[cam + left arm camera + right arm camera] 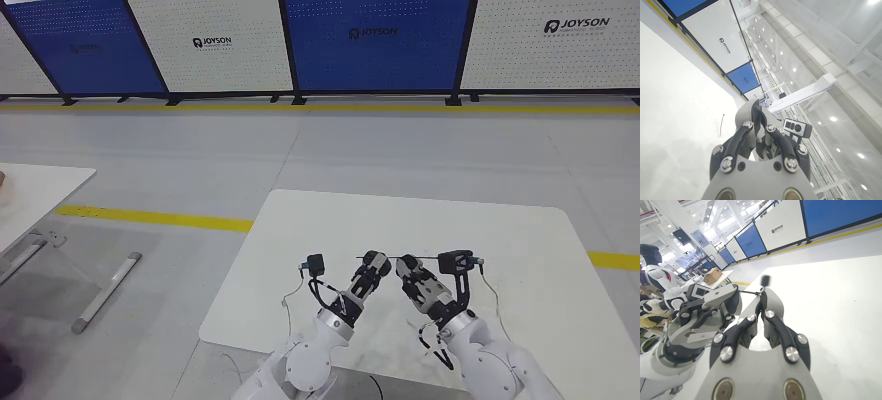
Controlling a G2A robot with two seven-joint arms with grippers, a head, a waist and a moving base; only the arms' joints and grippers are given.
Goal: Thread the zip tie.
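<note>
Two hands meet tip to tip above the middle of your white table [520,235], well in from its front edge. Your left hand [374,263] is pinched narrow, its black pads pressed together on one end of the zip tie [748,292]. Your right hand [408,268] is just as narrow, and its pads clamp the other end. The thin black strap runs straight and nearly level across the short gap between the two hands, off the table surface. From the right wrist view you see the strap enter the left hand's fingers [734,303] from the side. A loose zip tie [721,125] lies flat on the table beyond the left hand, well apart from both hands, its small head at the far end. Blue and white partition panels [375,45] stand across the floor behind the table.
</note>
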